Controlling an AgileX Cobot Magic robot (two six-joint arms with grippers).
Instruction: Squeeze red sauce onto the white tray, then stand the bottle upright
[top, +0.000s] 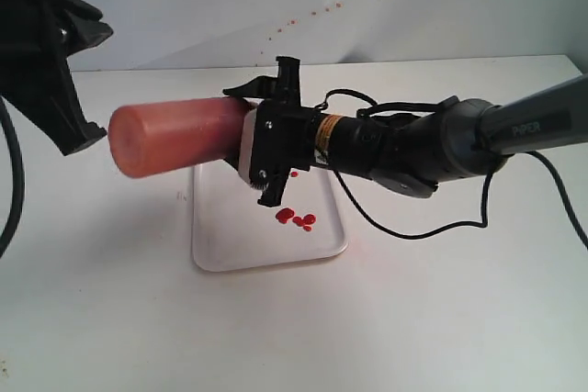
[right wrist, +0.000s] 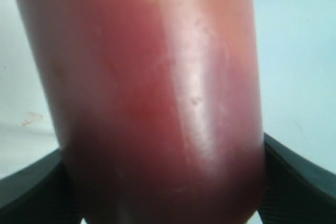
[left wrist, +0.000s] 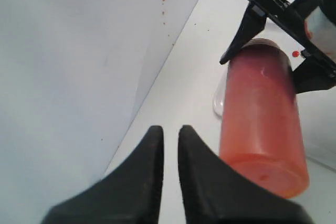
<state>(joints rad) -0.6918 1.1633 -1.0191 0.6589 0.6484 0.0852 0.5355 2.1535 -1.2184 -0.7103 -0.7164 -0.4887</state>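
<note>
Translucent cylindrical plastic squeeze bottle (top: 175,135) of dark red sauce is off the desk, lying roughly horizontal in the air above the far end of the tray. Its flat base points at the left arm and its cap end is buried in the right hand, nozzle not visible.

Glossy bright red sauce (top: 294,218): a few small blobs and drops, clustered on the tray under the right hand.

Flat rectangular white plastic tray (top: 220,245) with rounded corners and a low rim sits flat mid-desk, bare apart from the blobs.

Desk (top: 441,300) is plain white with a matte top. Pale wall (top: 184,6) directly behind it carries a scatter of tiny red specks (top: 312,14). A black cable (top: 413,231) loops from the right arm down onto the desk.

Right hand (top: 262,135): jaws spread wide and clamped on the bottle at the cap end, one black finger on each side. The right wrist view shows both pads pressed against the bottle wall.

Left hand (left wrist: 170,129): fingers drawn almost together with only a thin slit between them, gripping nothing. It sits just beside the bottle's base end. The bottle lies off to one side of the fingers, not between them, with no contact visible.
</note>
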